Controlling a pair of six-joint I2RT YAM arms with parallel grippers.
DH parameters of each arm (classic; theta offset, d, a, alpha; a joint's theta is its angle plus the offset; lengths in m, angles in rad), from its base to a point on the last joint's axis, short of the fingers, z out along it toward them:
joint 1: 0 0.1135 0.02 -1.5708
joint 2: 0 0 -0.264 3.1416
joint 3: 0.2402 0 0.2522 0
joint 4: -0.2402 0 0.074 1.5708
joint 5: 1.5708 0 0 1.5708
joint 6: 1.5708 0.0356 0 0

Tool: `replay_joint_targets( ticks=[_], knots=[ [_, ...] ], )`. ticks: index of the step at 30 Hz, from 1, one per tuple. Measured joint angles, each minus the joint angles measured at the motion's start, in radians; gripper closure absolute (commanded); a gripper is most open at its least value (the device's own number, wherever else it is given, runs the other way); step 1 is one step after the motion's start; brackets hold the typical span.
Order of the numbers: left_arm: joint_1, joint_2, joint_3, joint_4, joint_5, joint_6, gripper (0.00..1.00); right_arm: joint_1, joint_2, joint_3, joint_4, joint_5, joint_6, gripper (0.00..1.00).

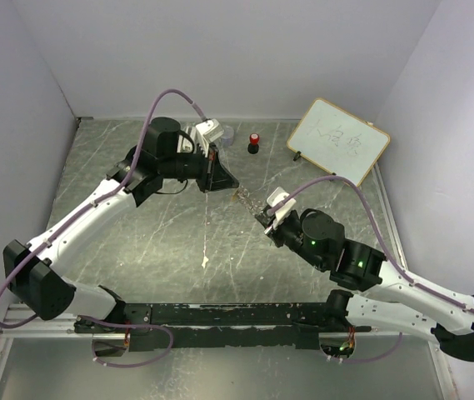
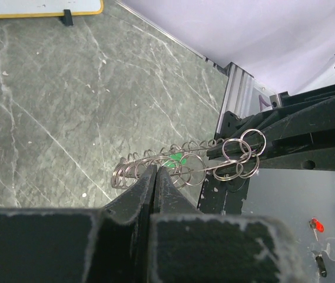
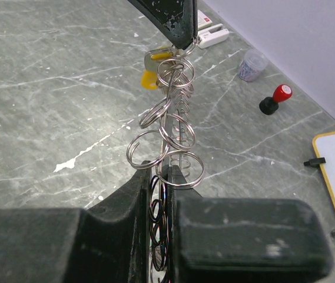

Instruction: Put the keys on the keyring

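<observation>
left gripper point(image 2: 155, 170) and right gripper point(image 3: 162, 177) both clamped on keyring point(image 1: 246, 200), stretched between, above counter point(image 1: 170, 242). whiteboard point(image 1: 338, 140) scribble unreadable tbh.

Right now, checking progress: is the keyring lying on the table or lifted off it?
Lifted. The keyring stretches in the air between the left gripper and the right gripper, both shut on it.

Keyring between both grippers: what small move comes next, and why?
Probably the left gripper should work the yellow key along a loop while the right gripper holds the keyring steady: both clamp it, and the key hangs by the left one.
</observation>
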Motion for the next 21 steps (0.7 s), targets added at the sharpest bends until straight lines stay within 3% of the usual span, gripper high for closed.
replay_joint_targets(
  ticks=[21],
  knots=[
    [0.035,-0.036,-0.117,0.172,0.144,0.026,0.93,0.001,-0.002,0.000,-0.005,-0.044,-0.001,1.00]
  ],
)
